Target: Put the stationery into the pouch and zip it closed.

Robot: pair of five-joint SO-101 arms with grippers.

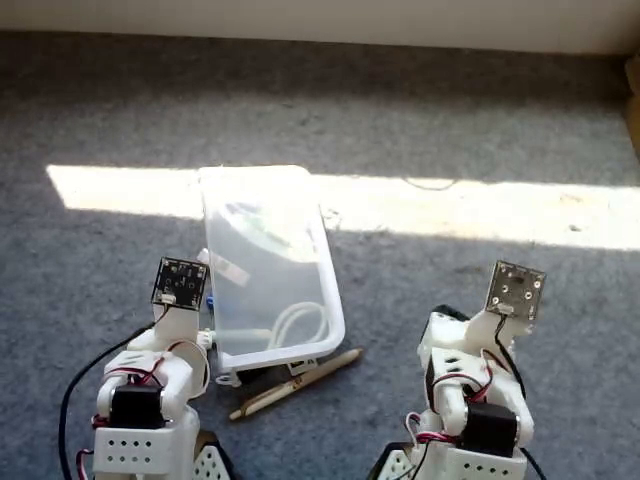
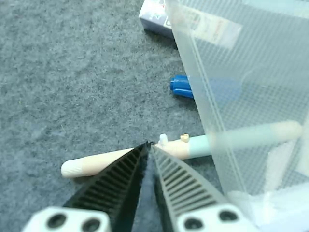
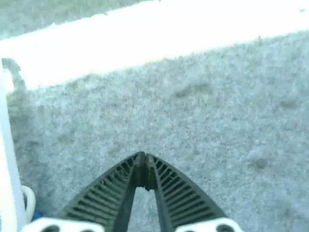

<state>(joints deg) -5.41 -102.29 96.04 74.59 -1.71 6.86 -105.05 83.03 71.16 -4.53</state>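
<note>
Translucent pouch lying flat, beige pen just off its 6 o'clock edge, tip toward 2 o'clock, blue cap at its 8 o'clock side.

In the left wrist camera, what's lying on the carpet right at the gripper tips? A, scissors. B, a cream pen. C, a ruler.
B: a cream pen lies across the carpet at the left gripper tips, its far end seen through the translucent pouch.

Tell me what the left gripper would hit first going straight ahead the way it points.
Probably the cream pen, lying crosswise just past the shut tips of the left gripper; depth is hard to judge.
</note>
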